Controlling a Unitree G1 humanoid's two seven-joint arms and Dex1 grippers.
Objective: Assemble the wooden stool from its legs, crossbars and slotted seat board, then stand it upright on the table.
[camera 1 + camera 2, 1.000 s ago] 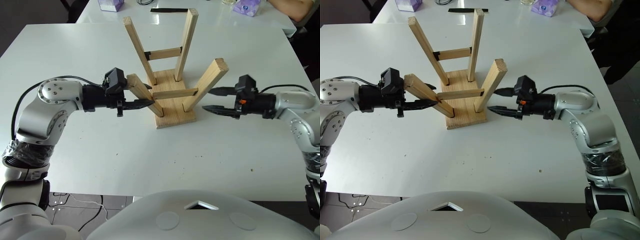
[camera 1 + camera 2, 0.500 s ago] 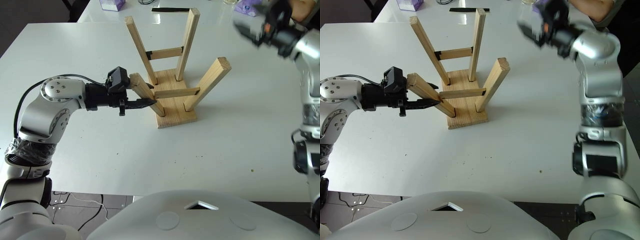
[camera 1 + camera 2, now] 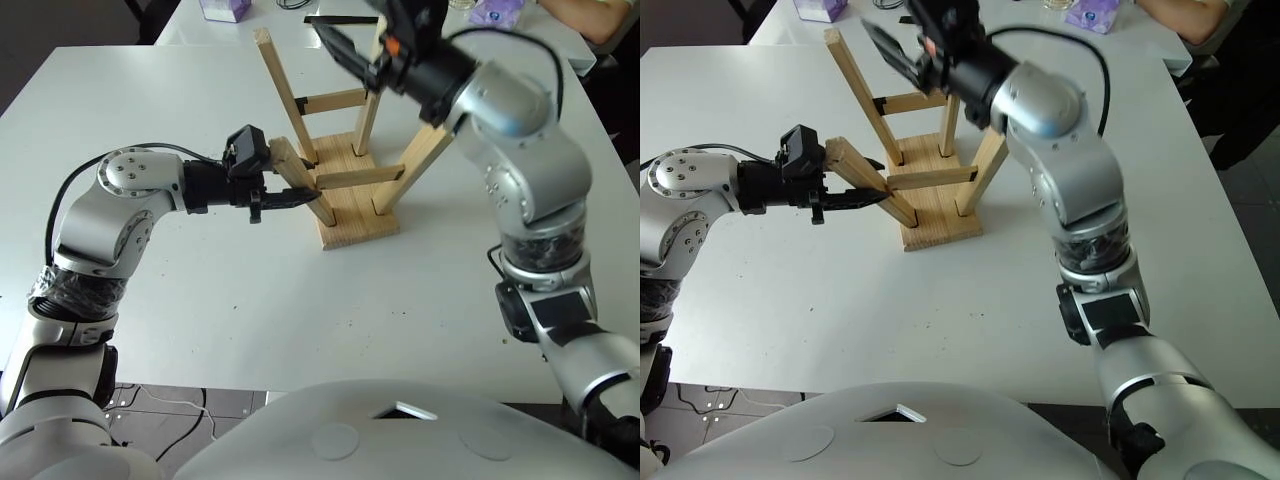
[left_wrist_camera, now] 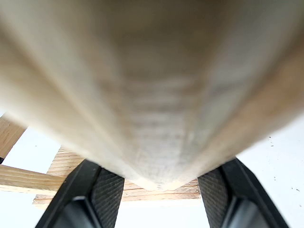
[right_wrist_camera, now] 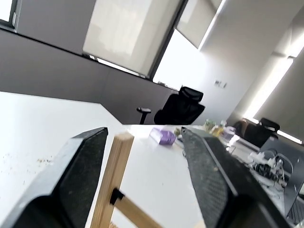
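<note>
The wooden stool stands upside down on the white table, its seat board (image 3: 362, 216) flat and its legs pointing up. One crossbar (image 3: 334, 101) joins the two back legs, another (image 3: 360, 178) the two front ones. My left gripper (image 3: 290, 195) is shut on the front left leg (image 3: 298, 178), which leans outward; in the left wrist view that leg (image 4: 152, 85) sits between the pads (image 4: 108, 191). My right gripper (image 3: 365, 40) hangs open high over the back legs, and in the right wrist view the tip of the back left leg (image 5: 121, 138) appears between its fingers (image 5: 83, 171).
Behind this table stands a second one with two purple boxes (image 3: 222, 8) (image 3: 495, 12) and a black strip (image 3: 335, 20). The table's front half (image 3: 300, 310) and left side are bare white surface.
My right arm has swung up from the table at the stool's right and now reaches over the stool's back legs from above. The left gripper has kept its hold on the leg.
</note>
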